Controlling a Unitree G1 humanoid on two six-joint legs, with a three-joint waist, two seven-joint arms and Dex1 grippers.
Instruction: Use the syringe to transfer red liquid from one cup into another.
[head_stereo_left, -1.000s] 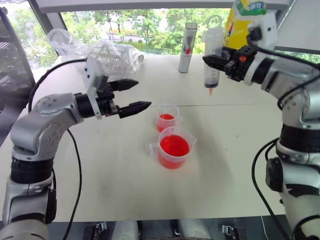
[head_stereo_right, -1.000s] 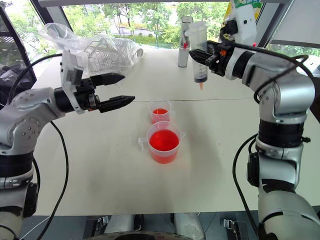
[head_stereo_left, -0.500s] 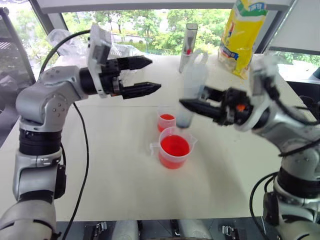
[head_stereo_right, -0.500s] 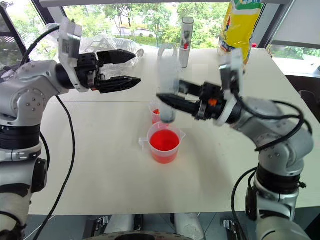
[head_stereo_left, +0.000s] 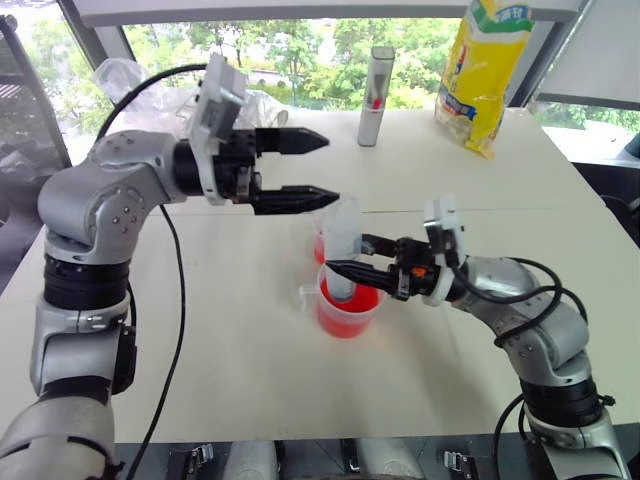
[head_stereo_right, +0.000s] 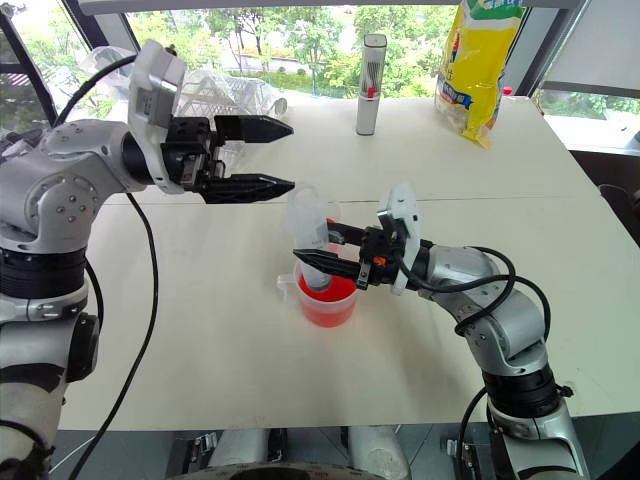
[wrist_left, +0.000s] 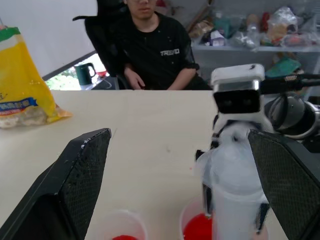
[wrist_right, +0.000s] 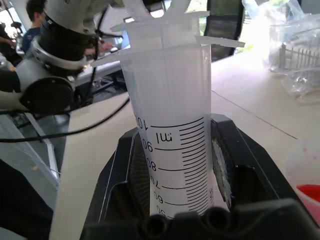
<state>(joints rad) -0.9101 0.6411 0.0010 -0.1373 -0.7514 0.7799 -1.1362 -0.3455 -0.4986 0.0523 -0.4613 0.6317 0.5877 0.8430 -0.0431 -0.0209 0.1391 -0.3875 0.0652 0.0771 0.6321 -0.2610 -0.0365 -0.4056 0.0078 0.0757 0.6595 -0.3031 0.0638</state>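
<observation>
The clear syringe (head_stereo_left: 341, 243) stands upright with its lower end inside the larger cup (head_stereo_left: 346, 312), which holds red liquid (head_stereo_left: 362, 299). My right gripper (head_stereo_left: 343, 268) is shut on the syringe barrel (wrist_right: 175, 145), its black fingers (wrist_right: 235, 172) on either side, reaching in from the right. The smaller cup (wrist_left: 122, 228) sits just behind the larger one with a little red liquid in it, mostly hidden by the syringe. My left gripper (head_stereo_left: 331, 168) hovers open above and left of the syringe top, holding nothing.
A silver cylinder (head_stereo_left: 376, 95) and a yellow bag (head_stereo_left: 480, 70) stand at the table's far side. A crumpled clear plastic bag with a rack (head_stereo_right: 225, 95) lies at the far left. A person in black (wrist_left: 150, 45) sits beyond the table.
My right gripper has brought the syringe down and toward me, from high at the far right into the larger cup. My left gripper has risen and moved slightly right, staying open.
</observation>
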